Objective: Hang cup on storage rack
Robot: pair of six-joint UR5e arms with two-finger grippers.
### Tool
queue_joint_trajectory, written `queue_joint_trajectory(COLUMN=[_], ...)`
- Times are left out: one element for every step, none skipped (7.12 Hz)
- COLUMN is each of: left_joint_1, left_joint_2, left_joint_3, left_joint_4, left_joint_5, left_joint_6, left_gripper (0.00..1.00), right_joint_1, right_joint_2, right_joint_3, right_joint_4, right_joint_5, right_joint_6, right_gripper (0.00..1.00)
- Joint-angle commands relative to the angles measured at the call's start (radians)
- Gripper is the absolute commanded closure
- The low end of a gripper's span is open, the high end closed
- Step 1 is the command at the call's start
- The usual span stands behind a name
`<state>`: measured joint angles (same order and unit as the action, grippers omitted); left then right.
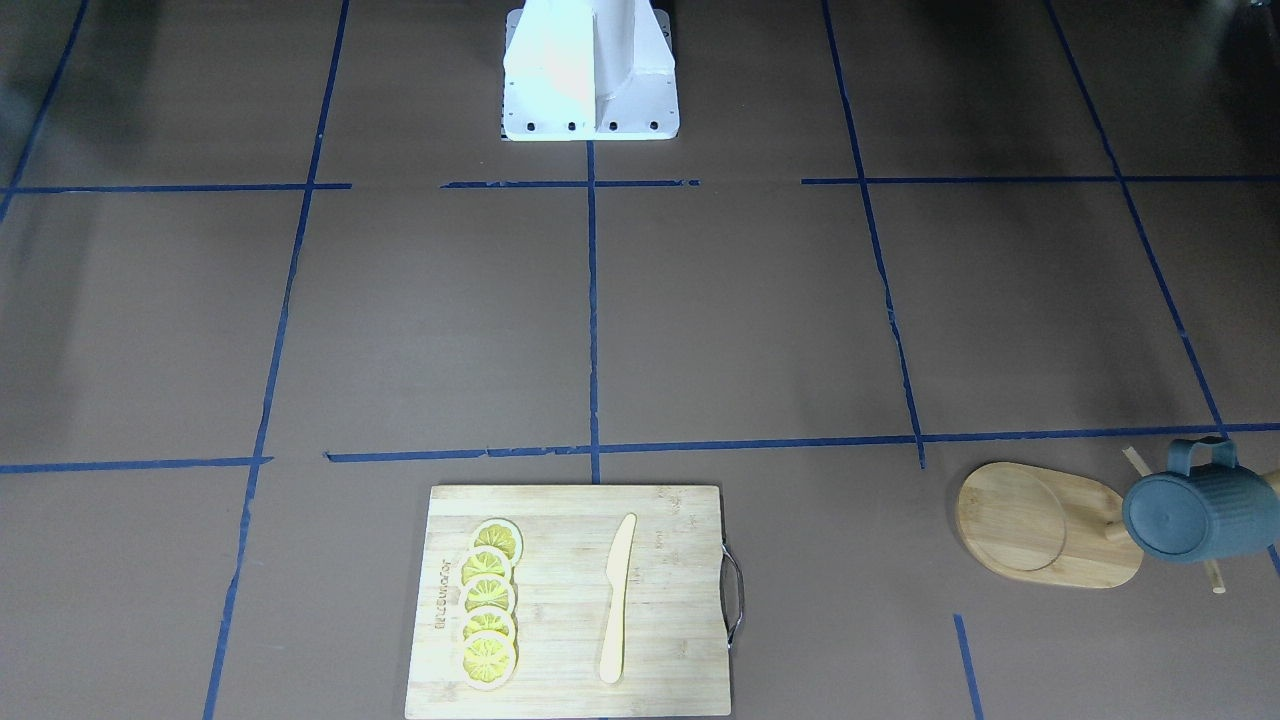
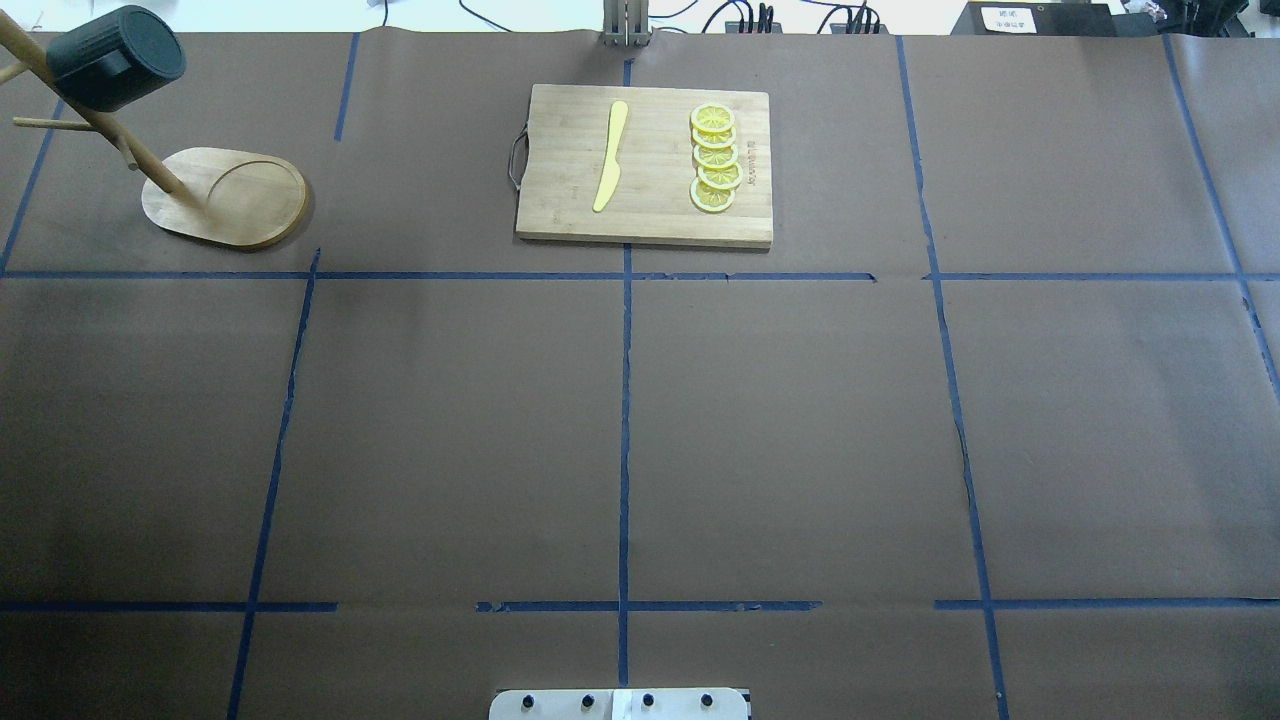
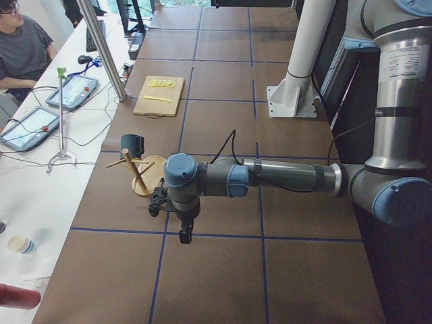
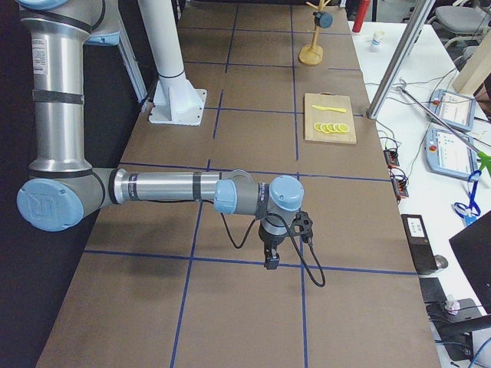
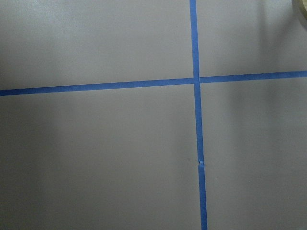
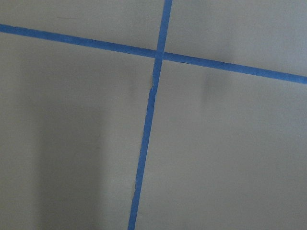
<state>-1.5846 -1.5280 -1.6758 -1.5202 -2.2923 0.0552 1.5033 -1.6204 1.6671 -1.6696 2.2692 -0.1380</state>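
Above the table [image 3: 216,270] hang left claw [image 3: 183,233] and right claw [image 4: 271,263] (how open, cannot tell); cup [image 2: 115,55] hangs on storage rack [image 2: 250,200].

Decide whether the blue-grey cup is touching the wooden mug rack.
Touching. The exterior left view shows the cup hanging on an upper peg of the storage rack, lifted clear of the table, with nothing else supporting it.

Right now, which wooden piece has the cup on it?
The storage rack with the oval base: the cup hangs on its peg. The cutting board holds lemon slices and a knife.
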Motion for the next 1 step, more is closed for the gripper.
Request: queue_joint_trajectory(left_joint_1=[0.000], left_joint_2=[0.000], left_joint_3=[-0.001], left_joint_4=[0.000], left_joint_5=[0.001], left_joint_6=[0.000], left_gripper=[0.00], right_joint_1=[0.000], right_joint_2=[-0.006], right_joint_3=[0.032], right_joint_4=[0.001], right_joint_5=[0.001], right_joint_6=[0.000], right_gripper=[0.00])
